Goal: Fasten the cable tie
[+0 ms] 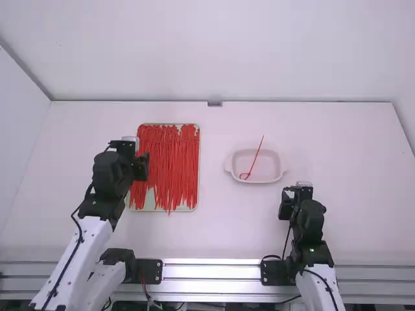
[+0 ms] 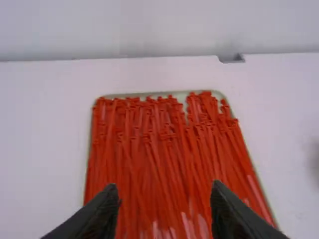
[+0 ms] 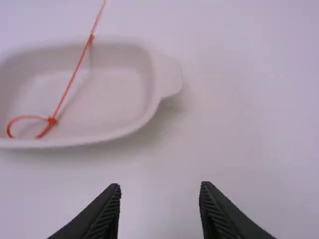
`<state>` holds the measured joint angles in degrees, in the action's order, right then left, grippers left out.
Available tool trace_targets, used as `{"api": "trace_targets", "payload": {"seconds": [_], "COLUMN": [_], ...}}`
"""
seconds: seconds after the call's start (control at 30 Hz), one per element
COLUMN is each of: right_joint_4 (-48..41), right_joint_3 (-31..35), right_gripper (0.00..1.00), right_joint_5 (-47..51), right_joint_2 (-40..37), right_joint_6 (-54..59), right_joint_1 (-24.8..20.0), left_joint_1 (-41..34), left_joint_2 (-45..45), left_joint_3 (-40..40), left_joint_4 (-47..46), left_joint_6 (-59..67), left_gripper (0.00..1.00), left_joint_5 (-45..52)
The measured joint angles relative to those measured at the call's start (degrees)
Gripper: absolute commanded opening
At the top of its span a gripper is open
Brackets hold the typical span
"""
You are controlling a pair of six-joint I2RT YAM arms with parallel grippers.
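Observation:
A pile of loose red cable ties (image 1: pixel 167 166) (image 2: pixel 164 154) lies on a pale tray (image 1: pixel 197 162) left of the table's middle. My left gripper (image 1: pixel 141 166) (image 2: pixel 163 196) hovers open over the near left part of that pile, nothing between its fingers. A white dish (image 1: pixel 273 170) (image 3: pixel 159 79) to the right holds one red cable tie (image 1: pixel 252 161) (image 3: pixel 55 117) fastened into a small loop, its tail sticking out over the far rim. My right gripper (image 1: pixel 297 192) (image 3: pixel 159 194) stands open and empty above bare table, just on the near right side of the dish.
A small grey fitting (image 1: pixel 214 103) (image 2: pixel 231 58) sits at the table's far edge against the back wall. White walls close in the table on the left and right. Bare table lies between the tray and the dish.

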<state>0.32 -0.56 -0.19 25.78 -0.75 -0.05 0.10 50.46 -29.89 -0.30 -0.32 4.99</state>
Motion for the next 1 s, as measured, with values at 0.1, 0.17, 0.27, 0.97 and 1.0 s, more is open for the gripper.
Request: {"api": "trace_targets", "payload": {"seconds": [0.1,0.17,0.27,0.97,1.0], "right_joint_4": [0.1,0.1,0.1,0.1,0.1], "right_joint_3": [0.0,0.0,0.0,0.0,0.0], "right_gripper": [0.32,0.27,0.22,0.0,0.0], "right_joint_5": [-0.1,0.0,-0.1,0.0,0.1], "right_joint_2": [-4.1,-7.2,-10.3,-25.2,-25.3], "right_joint_6": [0.3,0.5,0.7,1.0,1.0], "right_joint_1": [0.0,0.0,0.0,0.0,0.0], "left_joint_1": [0.0,0.0,0.0,0.0,0.0], "left_joint_2": [-4.0,-7.6,-11.1,-32.7,-33.9], "left_joint_3": [3.7,7.5,11.1,29.3,29.3], "left_joint_4": [0.2,0.2,0.2,0.6,0.6], "left_joint_6": [0.0,0.0,0.0,0.0,0.0], "left_gripper": [0.36,0.31,0.25,0.0,0.0], "left_joint_5": [-2.2,-3.3,-4.0,-4.9,-4.9]}}
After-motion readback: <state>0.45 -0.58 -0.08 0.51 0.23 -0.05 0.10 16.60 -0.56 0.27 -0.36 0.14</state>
